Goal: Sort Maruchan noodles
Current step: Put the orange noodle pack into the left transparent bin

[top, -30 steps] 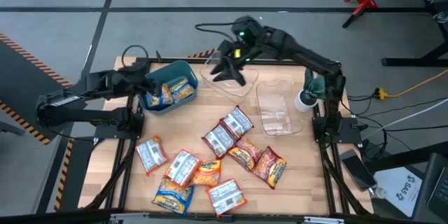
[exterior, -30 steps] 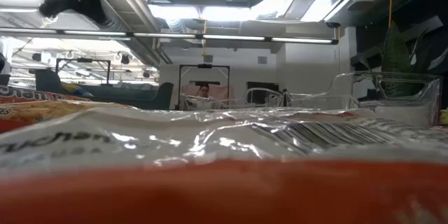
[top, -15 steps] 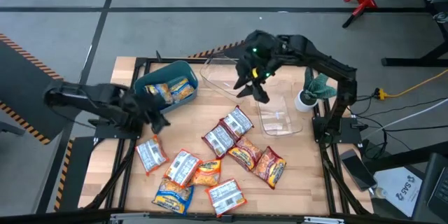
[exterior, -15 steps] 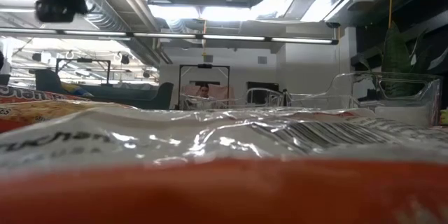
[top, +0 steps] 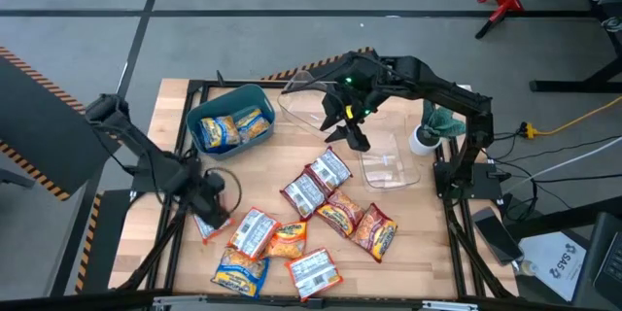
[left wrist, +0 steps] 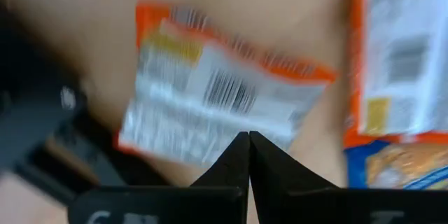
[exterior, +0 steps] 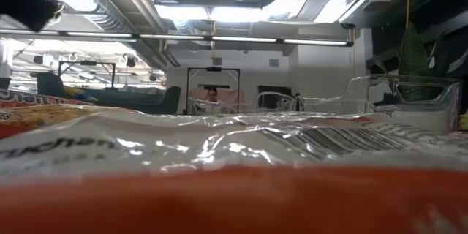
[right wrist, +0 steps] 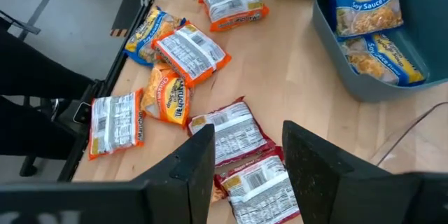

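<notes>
L gripper (left wrist: 248,140) (fingers pinched together, empty) hung over orange-edged packet (left wrist: 217,98); R gripper (right wrist: 241,150) gaped; low view was about half blocked by wrappers.

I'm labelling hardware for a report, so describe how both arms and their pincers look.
Both arms are dark, slim, jointed links. The right arm carries a small green light near its wrist; the right pincer has two broad, flat dark fingers. The left pincer ends in two dark, wedge-shaped fingers tapering to points. A dark cable loops beside the left arm.
</notes>
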`<state>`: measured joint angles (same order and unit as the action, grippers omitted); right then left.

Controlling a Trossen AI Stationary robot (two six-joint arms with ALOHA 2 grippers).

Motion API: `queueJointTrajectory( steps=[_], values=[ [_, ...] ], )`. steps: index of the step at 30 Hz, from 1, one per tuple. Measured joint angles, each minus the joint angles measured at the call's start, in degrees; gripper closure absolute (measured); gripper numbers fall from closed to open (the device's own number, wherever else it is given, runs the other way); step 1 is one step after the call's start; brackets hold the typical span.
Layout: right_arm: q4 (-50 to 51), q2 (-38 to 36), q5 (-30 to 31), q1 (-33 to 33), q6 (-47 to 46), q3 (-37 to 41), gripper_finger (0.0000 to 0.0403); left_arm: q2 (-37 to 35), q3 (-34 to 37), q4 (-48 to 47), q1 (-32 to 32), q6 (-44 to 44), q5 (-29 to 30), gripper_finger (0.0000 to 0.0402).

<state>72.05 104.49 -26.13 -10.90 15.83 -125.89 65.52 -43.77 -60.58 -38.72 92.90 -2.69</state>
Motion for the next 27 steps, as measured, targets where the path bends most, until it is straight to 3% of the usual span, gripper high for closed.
queueJointTrajectory(
  steps=[4,7,12,19,21,27],
  values=[
    [-0.02,0.0,-0.19,0.0,0.1,0.0,0.0251,4.83,0.0,0.64,-5.9,9.67,-2.73,0.0401],
    [-0.05,0.0,-0.26,0.0,0.58,0.0,0.0251,7.5,0.0,3.31,-8.15,12.08,-1.51,0.0401],
    [-0.04,0.0,-0.24,0.0,1.08,0.0,0.0251,11.17,0.0,6.58,-8.15,15.68,5.0,0.0401],
    [0.0,0.0,-0.37,0.0,1.06,0.0,0.0251,17.84,-0.33,12.25,-6.45,16.09,9.14,0.0401],
    [-0.02,0.0,-0.37,0.0,1.06,0.0,0.0251,18.66,-0.38,15.31,-5.22,15.56,12.44,0.0401],
    [-0.97,0.0,-0.37,0.0,2.07,0.0,0.0251,18.04,0.07,19.62,2.64,11.24,30.45,0.0401]
  ],
)
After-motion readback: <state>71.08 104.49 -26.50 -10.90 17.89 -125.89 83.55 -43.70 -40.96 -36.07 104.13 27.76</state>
